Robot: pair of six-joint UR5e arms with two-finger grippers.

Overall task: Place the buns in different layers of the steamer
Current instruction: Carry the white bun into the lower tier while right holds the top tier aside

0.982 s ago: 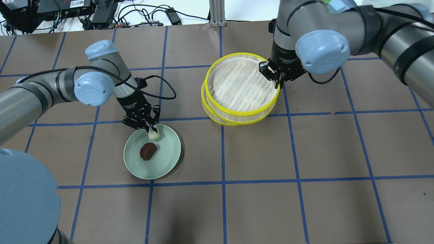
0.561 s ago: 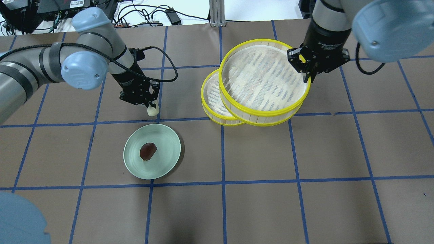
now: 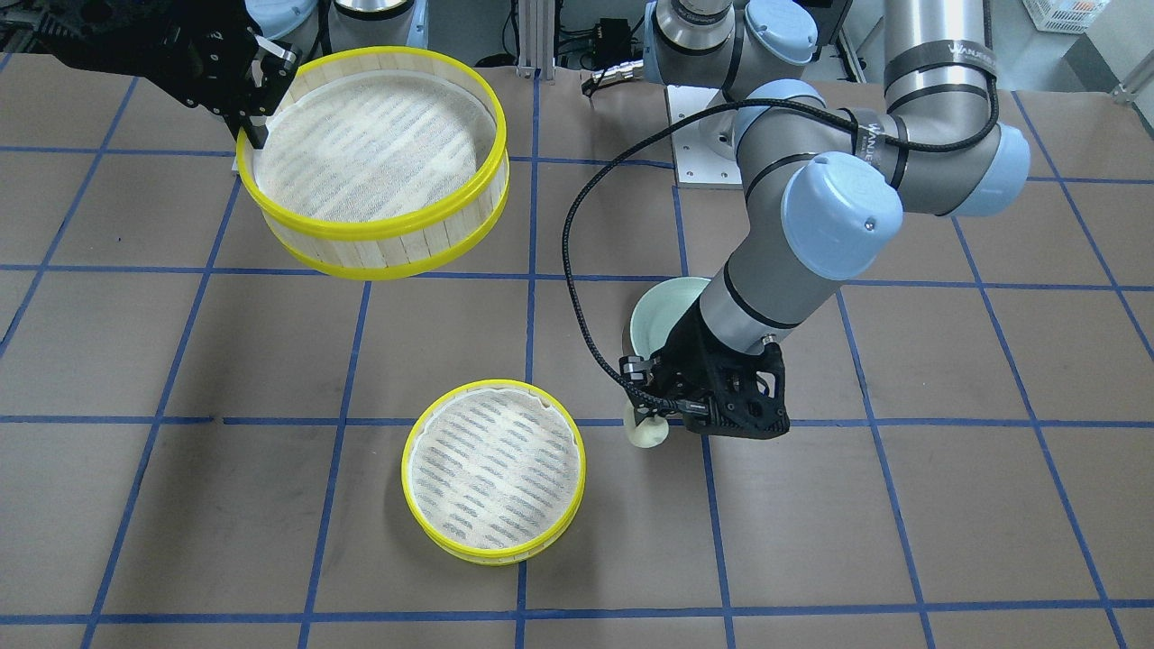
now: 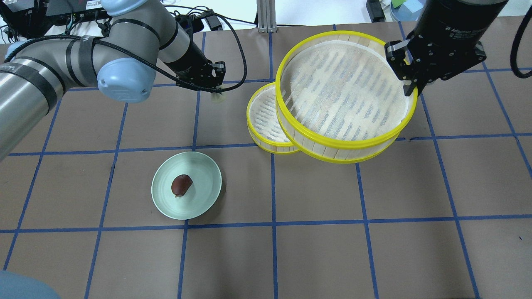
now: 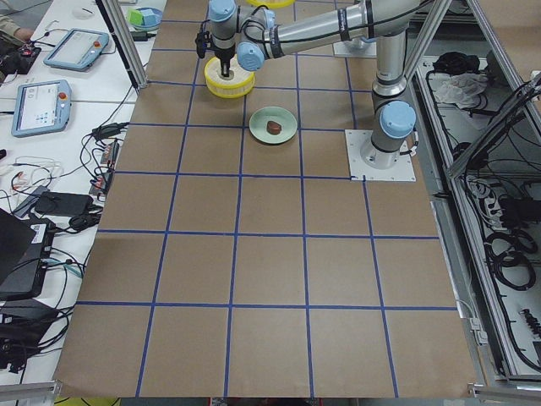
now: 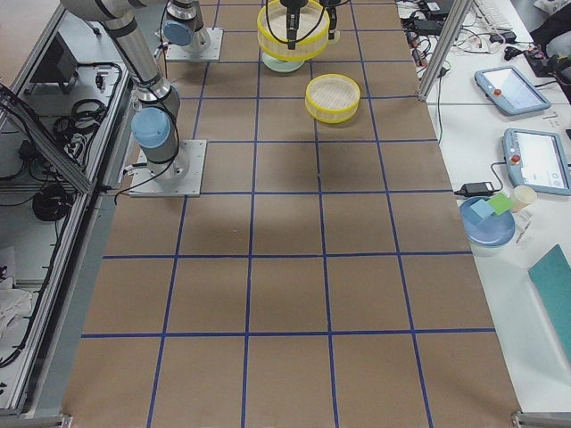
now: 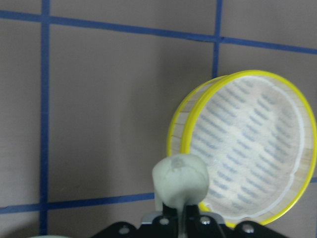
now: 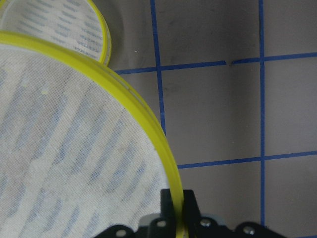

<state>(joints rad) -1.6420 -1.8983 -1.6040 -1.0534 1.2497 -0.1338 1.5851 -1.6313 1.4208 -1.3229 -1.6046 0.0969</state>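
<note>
My left gripper [image 4: 217,92] is shut on the cream-white bun [image 4: 218,98] and holds it in the air just left of the lower steamer tray [image 4: 262,118]. The left wrist view shows that bun [image 7: 180,179] beside the tray [image 7: 252,148]. My right gripper [image 4: 410,85] is shut on the yellow rim of the upper steamer tray [image 4: 345,95] and holds it raised, offset to the right of the lower tray. The right wrist view shows the rim [image 8: 148,130] between the jaws. The dark reddish-brown bun [image 4: 181,185] lies on the pale green plate [image 4: 203,195].
The table is covered in brown paper with a blue tape grid. Cables and electronics [image 4: 124,16] and a metal post [image 4: 266,16] line the far edge. In the front-facing view the left arm [image 3: 811,225] hides most of the plate [image 3: 663,306].
My left gripper lifted the white bun off the plate and carried it toward the steamer. My right gripper raised the top tray up and to the right, uncovering the lower tray.
</note>
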